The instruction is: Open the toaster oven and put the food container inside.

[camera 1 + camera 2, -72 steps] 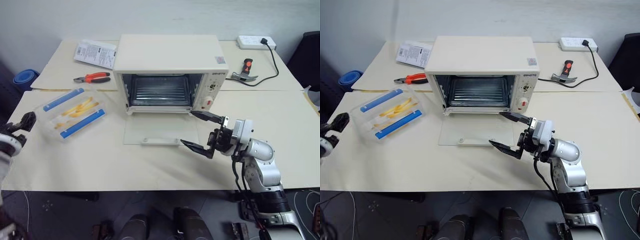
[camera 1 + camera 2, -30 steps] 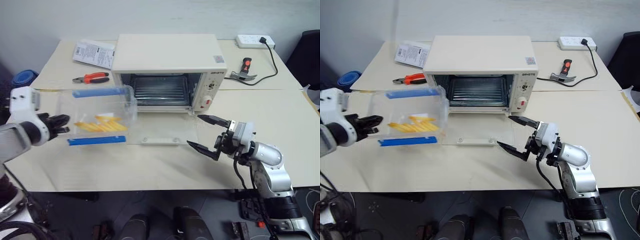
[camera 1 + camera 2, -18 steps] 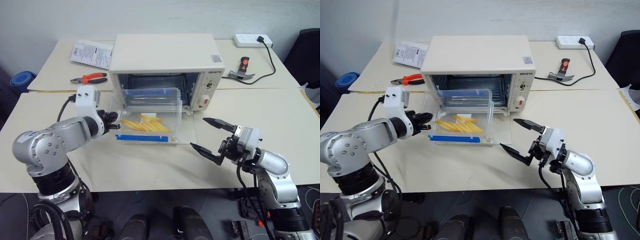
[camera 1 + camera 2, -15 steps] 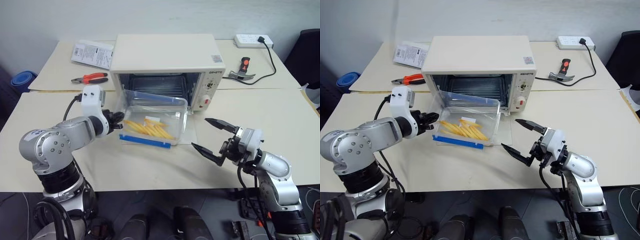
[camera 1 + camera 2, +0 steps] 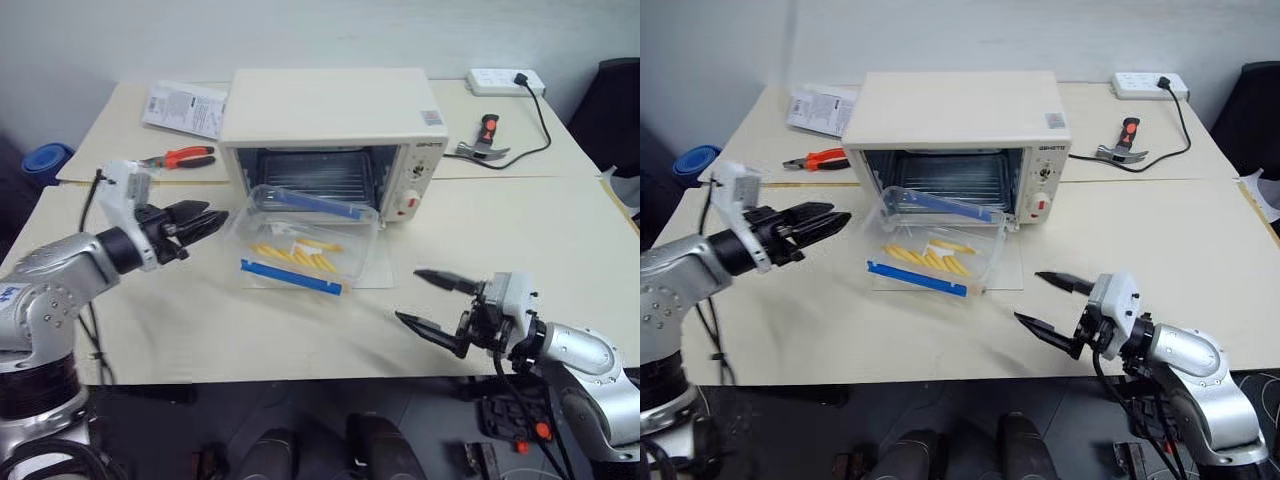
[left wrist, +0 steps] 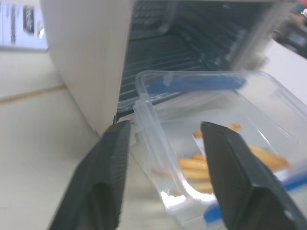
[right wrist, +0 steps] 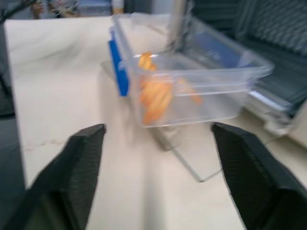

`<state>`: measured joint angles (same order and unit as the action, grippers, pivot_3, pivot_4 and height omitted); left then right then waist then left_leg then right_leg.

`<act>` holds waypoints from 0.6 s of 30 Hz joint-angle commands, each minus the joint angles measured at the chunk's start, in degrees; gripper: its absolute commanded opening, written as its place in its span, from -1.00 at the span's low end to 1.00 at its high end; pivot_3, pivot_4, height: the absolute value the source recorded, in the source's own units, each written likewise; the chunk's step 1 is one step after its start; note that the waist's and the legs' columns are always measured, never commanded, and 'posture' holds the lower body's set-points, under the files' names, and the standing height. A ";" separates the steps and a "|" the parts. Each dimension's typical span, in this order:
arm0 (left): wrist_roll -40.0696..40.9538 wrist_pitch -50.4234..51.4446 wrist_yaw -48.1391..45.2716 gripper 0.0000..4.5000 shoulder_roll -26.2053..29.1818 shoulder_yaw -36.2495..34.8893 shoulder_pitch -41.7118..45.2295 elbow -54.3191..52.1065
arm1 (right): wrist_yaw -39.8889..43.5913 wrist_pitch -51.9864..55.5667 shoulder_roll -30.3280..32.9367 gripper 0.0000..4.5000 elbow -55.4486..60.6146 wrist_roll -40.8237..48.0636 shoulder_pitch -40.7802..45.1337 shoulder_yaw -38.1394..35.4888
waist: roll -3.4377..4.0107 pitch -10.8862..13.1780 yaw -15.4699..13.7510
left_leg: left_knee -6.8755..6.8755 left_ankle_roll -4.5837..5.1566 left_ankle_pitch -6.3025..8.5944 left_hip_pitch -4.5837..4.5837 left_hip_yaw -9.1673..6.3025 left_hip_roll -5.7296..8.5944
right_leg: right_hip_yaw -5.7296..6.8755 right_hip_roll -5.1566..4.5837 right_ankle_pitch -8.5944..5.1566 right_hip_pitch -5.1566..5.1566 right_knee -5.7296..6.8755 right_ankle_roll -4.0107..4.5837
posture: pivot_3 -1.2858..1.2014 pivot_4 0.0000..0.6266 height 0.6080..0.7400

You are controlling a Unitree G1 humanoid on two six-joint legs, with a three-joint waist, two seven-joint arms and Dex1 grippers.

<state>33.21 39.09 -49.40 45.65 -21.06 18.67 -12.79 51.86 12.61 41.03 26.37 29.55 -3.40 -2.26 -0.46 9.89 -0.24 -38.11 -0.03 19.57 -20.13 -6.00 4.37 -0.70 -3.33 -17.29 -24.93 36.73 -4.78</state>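
The cream-white toaster oven (image 5: 330, 110) stands at the middle of the table with its glass door (image 5: 385, 268) dropped flat in front of it. The clear food container (image 5: 300, 245), with blue clips and yellow sticks inside, lies on that door. Its far side is at the oven's mouth and looks a little raised. My left gripper (image 5: 205, 218) is level, just left of the container, open and apart from it. In the left wrist view its fingers (image 6: 108, 182) frame the container's near corner (image 6: 158, 143). My right gripper (image 5: 432, 300) hangs open near the table's front edge, right of the door.
Red-handled pliers (image 5: 183, 155) and a leaflet (image 5: 185, 108) lie left of the oven. A power strip (image 5: 505, 80) with its cable and a red-handled tool (image 5: 485, 135) lie at the back right. A blue object (image 5: 45, 157) sits beyond the table's left edge.
My left gripper carried the container from the left onto the open door, let go and drew back to the left. My right gripper pulled back toward the table's front edge, its jaws somewhat narrower.
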 commanded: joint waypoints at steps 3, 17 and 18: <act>-5.15 -19.64 -16.67 -0.79 1.04 8.03 -6.77 3.66 | -1.61 3.11 -2.63 -0.30 0.74 -5.49 3.74 9.19 | 0.04 0.03 -0.43 | 0.01 0.07 0.01 0.02 -0.04 -0.04 | 0.13 -0.05 0.00 0.18 -0.23 0.02 | 0.03 -0.52 1.00; -12.62 -22.09 10.04 -1.00 -20.32 13.87 7.15 15.64 | -12.47 -2.74 -15.84 -0.98 -25.71 -16.70 29.18 8.94 | -0.03 0.00 -0.69 | -0.16 0.19 0.07 -0.14 -0.03 0.02 | 0.20 -0.03 0.11 -0.07 0.01 -0.03 | 0.03 -0.52 1.00; -13.50 -23.13 12.78 -1.00 -21.89 13.76 9.01 17.96 | -13.28 -3.51 -16.74 -0.98 -28.41 -17.21 31.31 8.75 | -0.03 0.00 -0.60 | -0.10 0.15 0.09 -0.15 -0.02 0.00 | 0.20 -0.03 0.11 -0.20 0.13 -0.03 | 0.03 -0.52 1.00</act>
<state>23.18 20.15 -44.01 27.34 -6.87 22.51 -0.23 41.05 12.49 26.76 4.77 13.93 21.51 8.24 -0.49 9.89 -0.84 -38.26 0.12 19.66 -20.27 -5.97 4.37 -0.48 -3.37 -17.18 -25.14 36.90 -4.81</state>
